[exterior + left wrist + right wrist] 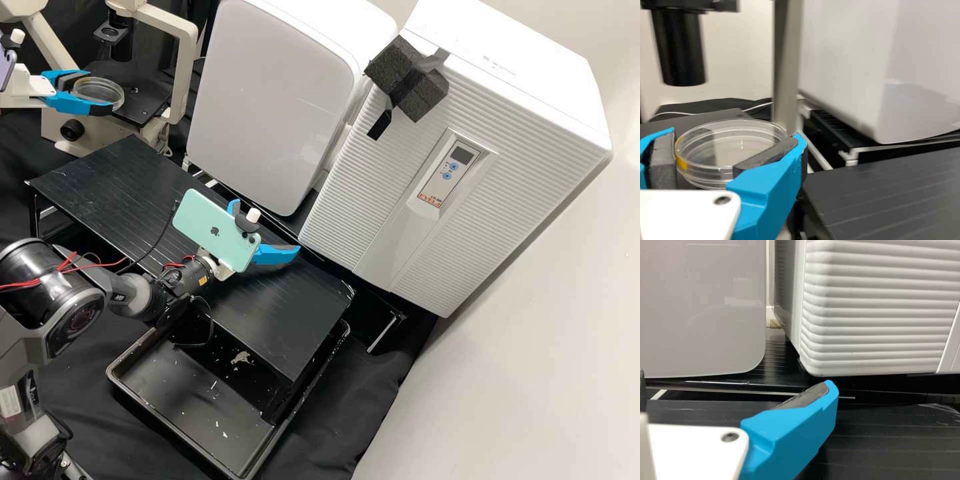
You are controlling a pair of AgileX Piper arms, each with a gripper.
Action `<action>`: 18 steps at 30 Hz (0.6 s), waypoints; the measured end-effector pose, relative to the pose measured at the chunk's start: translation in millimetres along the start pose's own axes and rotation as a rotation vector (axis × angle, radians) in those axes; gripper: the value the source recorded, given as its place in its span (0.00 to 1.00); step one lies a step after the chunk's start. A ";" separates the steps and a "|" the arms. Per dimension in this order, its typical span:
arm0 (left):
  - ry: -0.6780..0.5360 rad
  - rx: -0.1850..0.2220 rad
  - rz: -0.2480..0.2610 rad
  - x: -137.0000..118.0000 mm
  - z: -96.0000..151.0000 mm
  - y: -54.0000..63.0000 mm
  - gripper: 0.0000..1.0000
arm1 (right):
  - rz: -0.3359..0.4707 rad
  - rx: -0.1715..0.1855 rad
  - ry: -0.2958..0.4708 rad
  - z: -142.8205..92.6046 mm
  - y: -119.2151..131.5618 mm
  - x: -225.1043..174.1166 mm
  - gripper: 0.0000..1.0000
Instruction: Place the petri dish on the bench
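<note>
I classify this place as a laboratory. Indicators: one microscope [139, 107] with a pale frame, a flat black stage and a dark vertical cylinder above it; one clear, round petri dish [100, 93], held in my left pincer [95, 91]; one white instrument housing [363, 207] with a ribbed front, fitted with a control panel [455, 160] bearing a small display and blue buttons. I also register a black, grooved tabletop [267, 320] and, partly beneath it, a shallow black tray [180, 400].
</note>
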State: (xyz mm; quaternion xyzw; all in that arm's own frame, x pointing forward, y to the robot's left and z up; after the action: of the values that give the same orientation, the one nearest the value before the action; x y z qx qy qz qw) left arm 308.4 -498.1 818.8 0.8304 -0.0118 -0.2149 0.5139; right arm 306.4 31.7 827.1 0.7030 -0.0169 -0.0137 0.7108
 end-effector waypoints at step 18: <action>-0.515 0.285 -0.068 3.6 117.3 -27.0 0.00 | 0.000 0.000 0.000 0.0 0.0 0.0 1.00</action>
State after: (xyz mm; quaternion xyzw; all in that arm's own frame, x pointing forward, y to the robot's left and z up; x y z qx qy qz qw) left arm 262.9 -585.7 749.8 0.8122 -0.1439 -0.4321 0.3647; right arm 306.4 31.7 827.1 0.7030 -0.0169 -0.0137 0.7108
